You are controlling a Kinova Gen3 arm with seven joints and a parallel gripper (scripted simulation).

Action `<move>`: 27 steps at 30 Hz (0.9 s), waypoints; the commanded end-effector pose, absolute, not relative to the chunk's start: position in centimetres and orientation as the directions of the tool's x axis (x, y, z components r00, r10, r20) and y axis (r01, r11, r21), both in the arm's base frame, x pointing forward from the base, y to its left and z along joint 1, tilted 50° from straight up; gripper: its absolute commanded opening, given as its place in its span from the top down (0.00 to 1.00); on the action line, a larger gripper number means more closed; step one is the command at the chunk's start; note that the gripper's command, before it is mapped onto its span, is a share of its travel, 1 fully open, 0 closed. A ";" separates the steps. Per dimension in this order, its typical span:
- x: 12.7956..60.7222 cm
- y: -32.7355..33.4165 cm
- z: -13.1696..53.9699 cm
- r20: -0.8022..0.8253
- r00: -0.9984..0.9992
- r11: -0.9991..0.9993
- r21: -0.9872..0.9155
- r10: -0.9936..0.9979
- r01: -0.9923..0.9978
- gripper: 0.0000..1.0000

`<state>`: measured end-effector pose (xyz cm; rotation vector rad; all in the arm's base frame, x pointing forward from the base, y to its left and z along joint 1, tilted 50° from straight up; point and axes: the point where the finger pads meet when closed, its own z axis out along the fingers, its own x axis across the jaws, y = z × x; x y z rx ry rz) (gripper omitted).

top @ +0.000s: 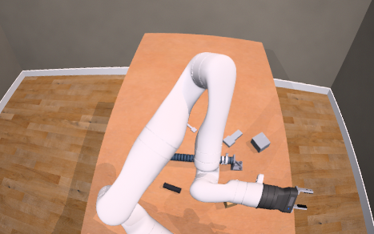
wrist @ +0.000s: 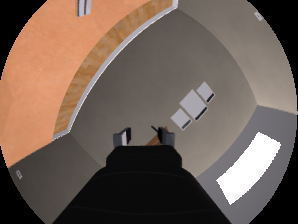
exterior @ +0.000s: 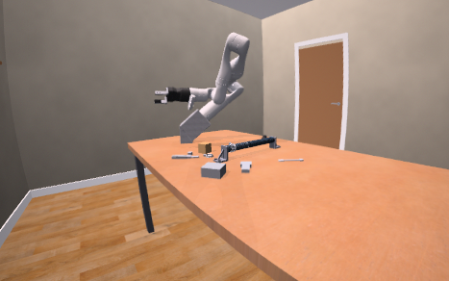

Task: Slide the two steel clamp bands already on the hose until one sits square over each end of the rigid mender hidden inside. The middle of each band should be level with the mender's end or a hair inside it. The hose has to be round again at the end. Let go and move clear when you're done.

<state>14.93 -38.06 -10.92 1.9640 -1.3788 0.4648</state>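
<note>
A dark ribbed hose (exterior: 249, 142) lies across the table, held in grey end brackets (exterior: 223, 154). In the top view my arm hides its middle; a dark stretch (top: 182, 157) shows on the left, and a pale steel band (top: 227, 159) sits near the right bracket (top: 236, 164). The second band is too small to make out. My gripper (top: 304, 199) is open and empty, held high and level past the table's edge, well away from the hose. It also shows in the exterior view (exterior: 159, 96) and in the wrist view (wrist: 140, 136), facing the wall.
On the table lie a grey block (top: 260, 141), a flat grey piece (top: 232, 138), a small white pin (top: 191, 127), a black bar (top: 171, 187) and a small brown cube (exterior: 204, 147). A grey rod (exterior: 185, 156) lies near the table's edge. A door (exterior: 320, 96) stands behind.
</note>
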 end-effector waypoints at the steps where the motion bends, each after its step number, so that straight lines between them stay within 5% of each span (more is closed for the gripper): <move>1: 14.9 -38.1 -10.9 0.633 0.373 -0.203 0.327 -0.678 -0.923 0.00; 17: 14.9 -38.1 -10.9 0.633 0.373 -0.203 0.327 -0.678 -0.923 0.00; 18: 14.9 -38.1 -10.9 0.633 0.373 -0.203 0.327 -0.678 -0.923 1.00; 27: 14.7 -38.2 -10.9 0.632 0.367 -0.191 0.330 -0.682 -0.924 1.00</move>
